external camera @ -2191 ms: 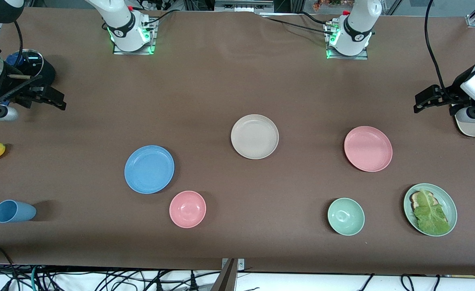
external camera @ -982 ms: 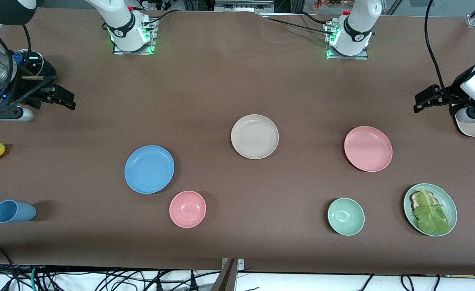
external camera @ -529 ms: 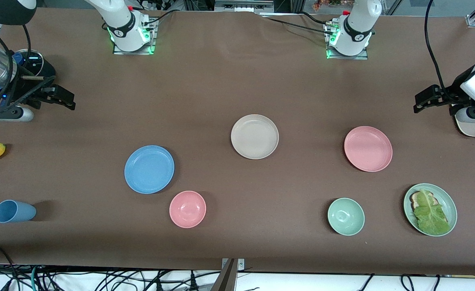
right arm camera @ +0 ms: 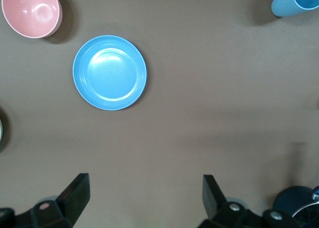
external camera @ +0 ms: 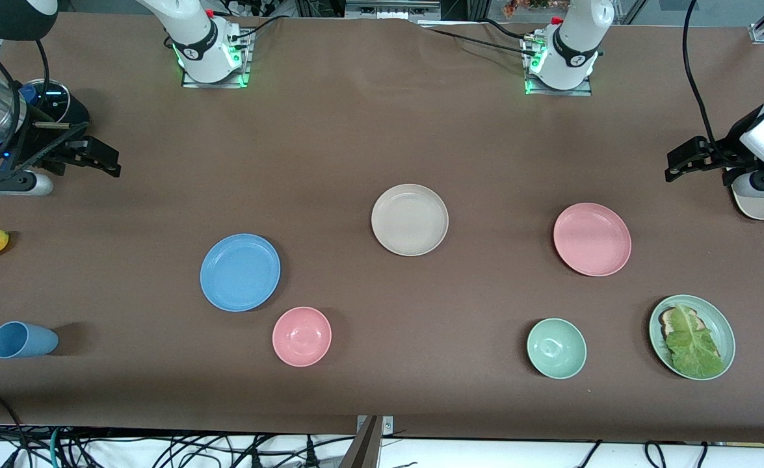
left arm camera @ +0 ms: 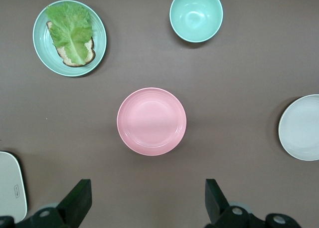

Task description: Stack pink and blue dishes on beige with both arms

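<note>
Nearest the front camera, the pink bowl (external camera: 302,336) sits at about five o'clock of the blue plate (external camera: 240,272), just beside it; a careless approach could nudge it. The pink plate (external camera: 592,238) lies at three o'clock of the beige plate (external camera: 409,219), the blue at eight o'clock, both well apart from it. The right gripper (external camera: 86,158) and left gripper (external camera: 687,159) hang high over the table's ends, fingers spread wide, empty. Low rims risk slipping from a pinch.

left pincer (external camera: 675,170) raised, spread, right pincer (external camera: 110,164) likewise
</note>
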